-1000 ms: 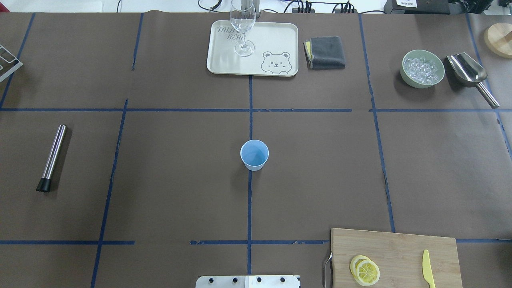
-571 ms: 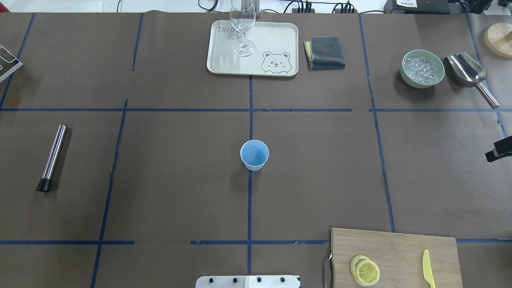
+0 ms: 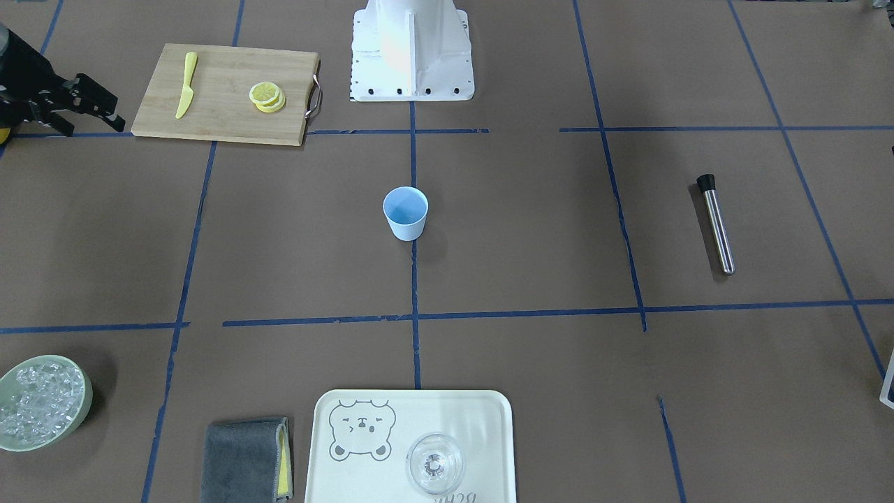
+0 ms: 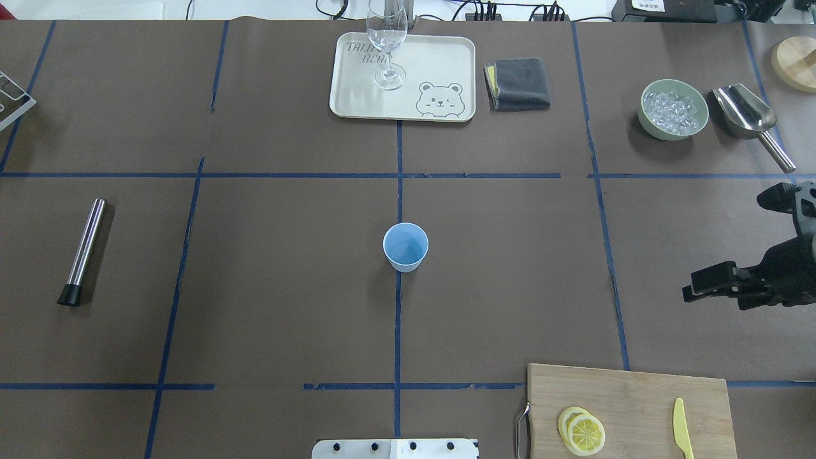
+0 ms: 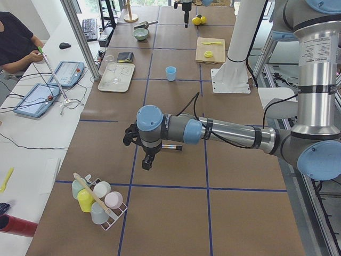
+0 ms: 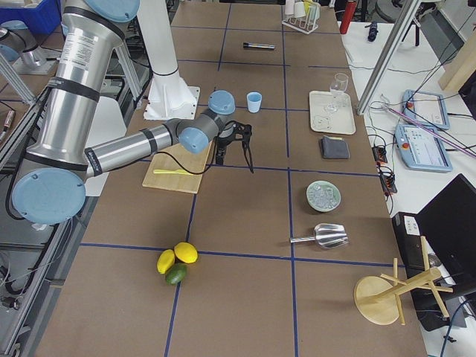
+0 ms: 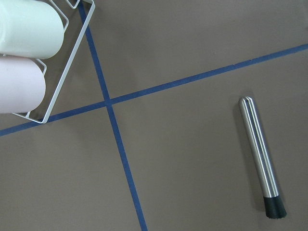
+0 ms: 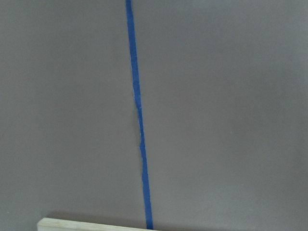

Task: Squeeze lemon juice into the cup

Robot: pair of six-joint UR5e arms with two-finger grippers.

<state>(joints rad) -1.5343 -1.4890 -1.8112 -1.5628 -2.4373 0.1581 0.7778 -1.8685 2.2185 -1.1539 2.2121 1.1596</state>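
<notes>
Right gripper has come well in from the overhead view's right edge; 0.6 s ago only a black tip showed there. Its fingers are spread wide with nothing between them, pointing toward table centre. It hangs beyond the far edge of the cutting board, clear of it. The lemon slices lie stacked on the board's left part, with the yellow knife to their right. The cup stands upright at table centre on a blue tape line, with bare paper all round.

Front-facing view: the right gripper is at the left edge, near the board's corner on the knife side. An open stretch of table lies between board and cup.

Exterior left: the left arm is stretched low and level. The left gripper points down near the steel rod. Cannot tell how its jaws stand.

Exterior right: the right arm reaches low across the board, its gripper fingers pointing down and apart.

Left wrist view: the rod lies flat, right of a tape crossing. A wire rack corner is at top left.

Right wrist view: bare paper, one tape line, and the board's edge at the bottom.
</notes>
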